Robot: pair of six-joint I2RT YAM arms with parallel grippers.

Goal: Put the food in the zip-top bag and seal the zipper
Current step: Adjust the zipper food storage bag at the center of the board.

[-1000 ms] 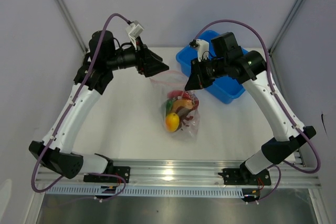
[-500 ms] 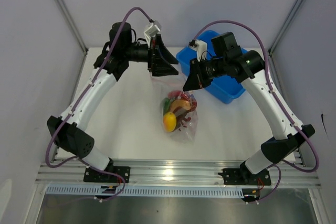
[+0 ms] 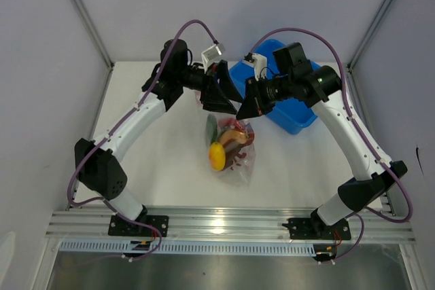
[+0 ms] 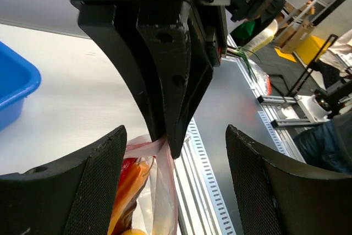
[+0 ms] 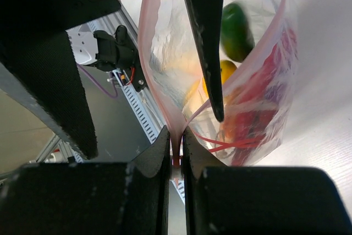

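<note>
**Op:** Grip check? Right gripper (image 5: pixel 176 138) clenched on the zipper (image 4: pixel 149 148) end; left gripper (image 3: pixel 224 100) released, empty.

**Me:** Zip-top bag (image 3: pixel 234 154) mid-table, food (image 3: pixel 228 140) inside. I'd pinch just beside, then slide left.

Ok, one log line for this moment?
food: inside zip-top bag | zipper: unsealed | right claw: shut on zipper | left claw: open, at bag top
</note>
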